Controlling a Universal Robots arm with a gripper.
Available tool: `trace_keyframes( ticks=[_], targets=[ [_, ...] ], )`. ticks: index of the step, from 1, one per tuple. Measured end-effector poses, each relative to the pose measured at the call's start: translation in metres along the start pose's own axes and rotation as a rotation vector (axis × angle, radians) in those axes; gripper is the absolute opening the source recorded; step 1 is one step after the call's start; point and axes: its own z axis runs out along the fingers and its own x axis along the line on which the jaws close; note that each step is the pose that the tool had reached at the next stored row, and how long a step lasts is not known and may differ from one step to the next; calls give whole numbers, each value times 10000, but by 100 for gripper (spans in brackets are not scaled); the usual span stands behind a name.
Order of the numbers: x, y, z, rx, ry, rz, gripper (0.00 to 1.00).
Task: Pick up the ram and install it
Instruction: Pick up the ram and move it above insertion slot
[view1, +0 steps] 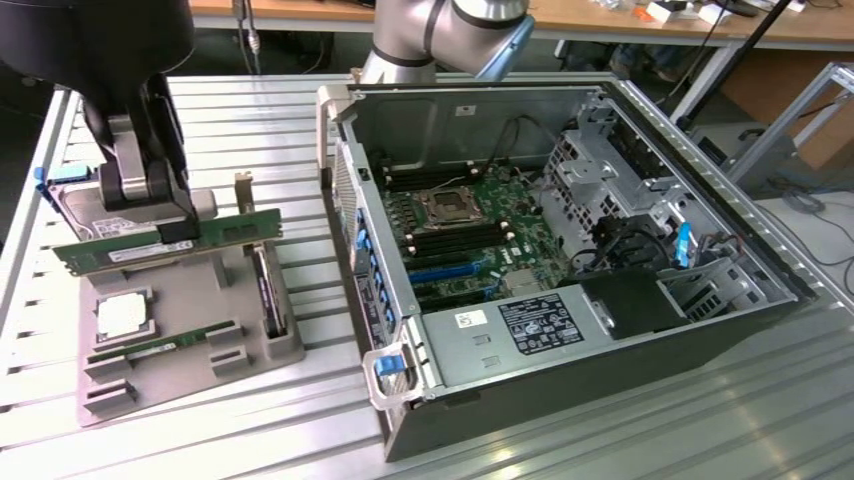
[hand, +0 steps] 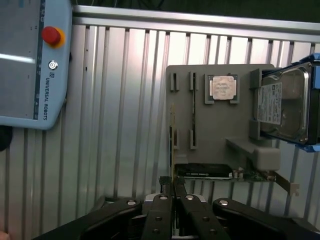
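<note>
The gripper (view1: 171, 236) is closed on the ram (view1: 234, 228) and pinches the green stick near its middle. The stick lies long and almost level, and it hangs in the air above the grey holder (view1: 187, 300), apart from it. In the wrist view the two fingers (hand: 162, 200) stand tight together with only a thin edge between them, which fits such a narrow board seen on edge. A second green stick (view1: 150, 352) sits in its groove at the near end of the holder, not touched. So I judge that the picking part is done and the carrying part is in hand; nothing is installed yet. The open computer case (view1: 467, 92) stands at the exterior view's right, well apart from the gripper, with the motherboard (view1: 487, 230) lying flat inside it. In my opinion, the installing calls for bringing the stick over the high wall of the case without hitting it. Then the long edge must be lined up with a free memory slot (view1: 451, 240) near the processor socket (view1: 445, 207). The press must go straight down, because a tilted stick could jam or slip in so small a grip.
</note>
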Motion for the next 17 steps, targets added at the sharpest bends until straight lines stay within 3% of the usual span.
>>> trace_keyframes(
  ticks=[17],
  targets=[
    [16, -169, 3, -4, 44, -1, 12]
  ],
)
